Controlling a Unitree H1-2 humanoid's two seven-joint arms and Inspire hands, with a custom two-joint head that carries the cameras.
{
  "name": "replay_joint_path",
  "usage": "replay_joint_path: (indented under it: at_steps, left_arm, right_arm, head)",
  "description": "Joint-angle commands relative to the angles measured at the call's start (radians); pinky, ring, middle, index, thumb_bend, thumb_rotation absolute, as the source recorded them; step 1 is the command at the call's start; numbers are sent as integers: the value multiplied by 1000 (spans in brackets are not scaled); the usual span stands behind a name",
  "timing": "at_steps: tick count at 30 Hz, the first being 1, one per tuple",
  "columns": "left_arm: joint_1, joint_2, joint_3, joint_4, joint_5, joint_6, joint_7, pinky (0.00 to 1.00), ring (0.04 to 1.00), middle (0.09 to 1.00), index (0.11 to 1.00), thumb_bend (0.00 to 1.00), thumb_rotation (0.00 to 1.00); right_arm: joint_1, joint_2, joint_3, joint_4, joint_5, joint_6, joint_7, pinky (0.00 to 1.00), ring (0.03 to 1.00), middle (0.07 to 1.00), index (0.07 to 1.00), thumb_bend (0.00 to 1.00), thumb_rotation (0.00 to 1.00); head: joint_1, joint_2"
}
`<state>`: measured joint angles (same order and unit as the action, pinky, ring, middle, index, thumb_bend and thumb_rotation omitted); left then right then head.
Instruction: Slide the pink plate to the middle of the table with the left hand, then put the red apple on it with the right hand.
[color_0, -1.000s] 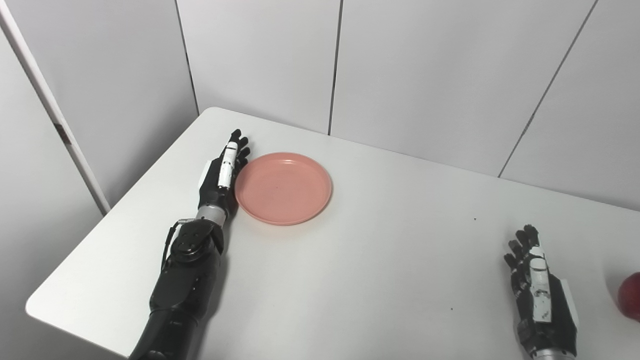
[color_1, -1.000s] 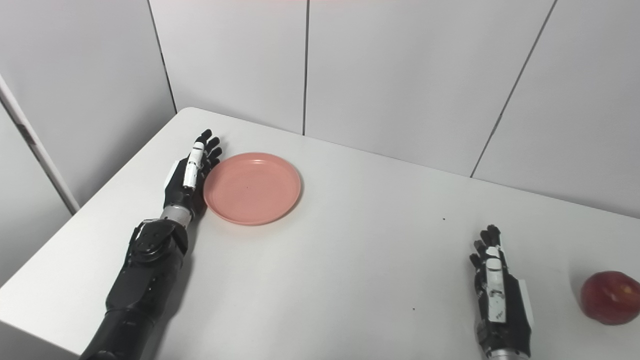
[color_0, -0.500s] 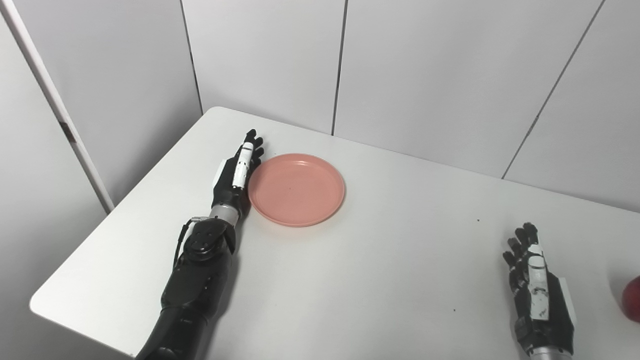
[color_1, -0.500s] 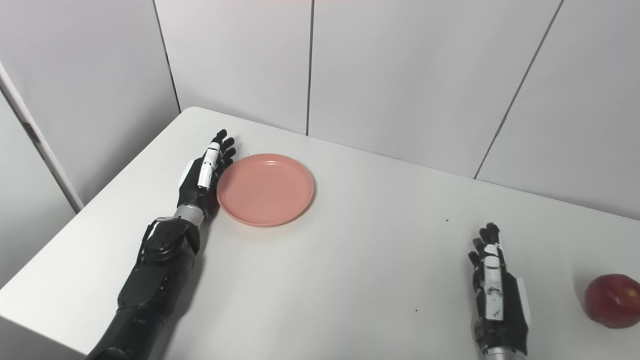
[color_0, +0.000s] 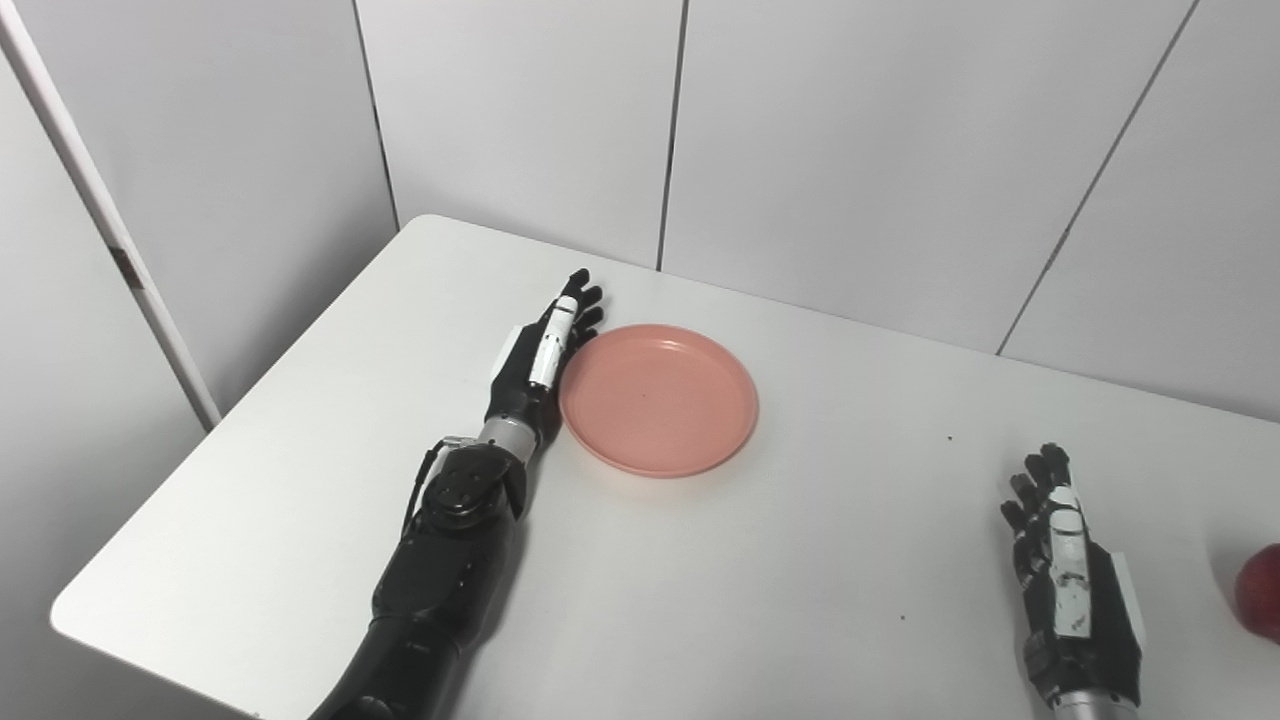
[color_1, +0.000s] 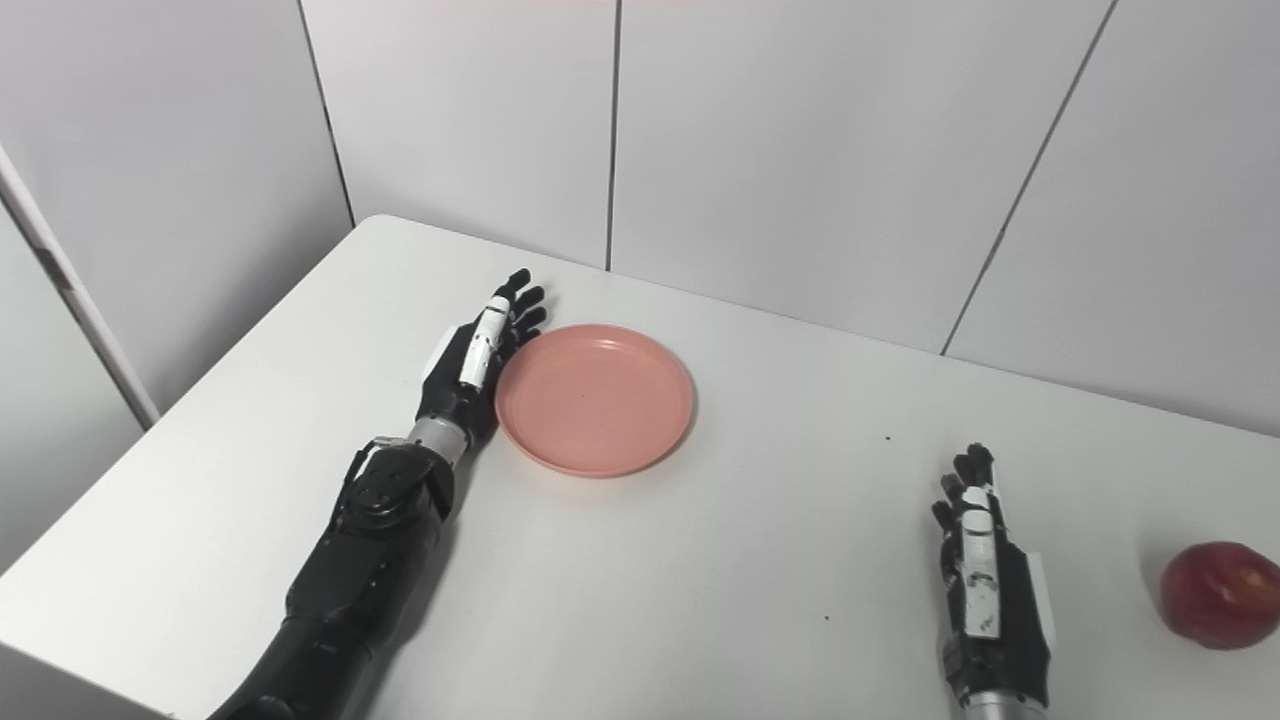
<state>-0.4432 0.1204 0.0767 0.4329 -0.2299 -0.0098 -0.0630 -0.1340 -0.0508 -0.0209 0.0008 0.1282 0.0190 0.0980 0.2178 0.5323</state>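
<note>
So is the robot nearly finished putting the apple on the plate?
Not yet. Nothing looks finished. The left hand, open and flat, presses the pink plate's left rim, and the plate sits left of the table's middle. The red apple lies on the table, right of the open right hand.

Brightness: you get even, bright, diffuse light over the white table (color_1: 700, 560).
Shadows: soft and faint; look for a thin dark band under the left hand (color_0: 535, 365) beside its fingers, and a pale one left of the red apple (color_1: 1220, 595).
Glare: none on the pink plate (color_1: 595, 398), only a mild sheen.
Focus: sharp throughout; you can read fingertips cleanly.
Edges: the apple is cropped in your left eye view.
</note>
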Motion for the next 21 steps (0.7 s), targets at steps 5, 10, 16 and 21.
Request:
replay_joint_path:
  at_steps: [5, 10, 16, 21]
  left_arm:
    - [3, -23, -28, 2, 11, 45, -42, 964, 950, 952, 939, 388, 1000]
    - [14, -33, -45, -27, 31, 66, -48, 985, 950, 942, 934, 394, 1000]
    - [23, -49, -60, -49, 26, 78, -69, 1000, 965, 956, 943, 406, 1000]
    - [40, -70, -76, -100, 27, 123, -63, 981, 962, 954, 944, 379, 1000]
  right_arm:
    - [-17, 8, 0, -46, 2, 10, -7, 1000, 1000, 1000, 1000, 202, 1000]
    - [-18, 11, 2, -46, -8, 10, -11, 1000, 1000, 1000, 1000, 200, 1000]
    - [-15, 20, 5, -63, -26, 32, -28, 1000, 1000, 1000, 1000, 205, 1000]
    - [-19, 23, 8, -61, -31, 30, -31, 1000, 1000, 1000, 1000, 202, 1000]
  head:
    - [-15, 10]
    - [-27, 15]
    - [-45, 25]
    - [-59, 32]
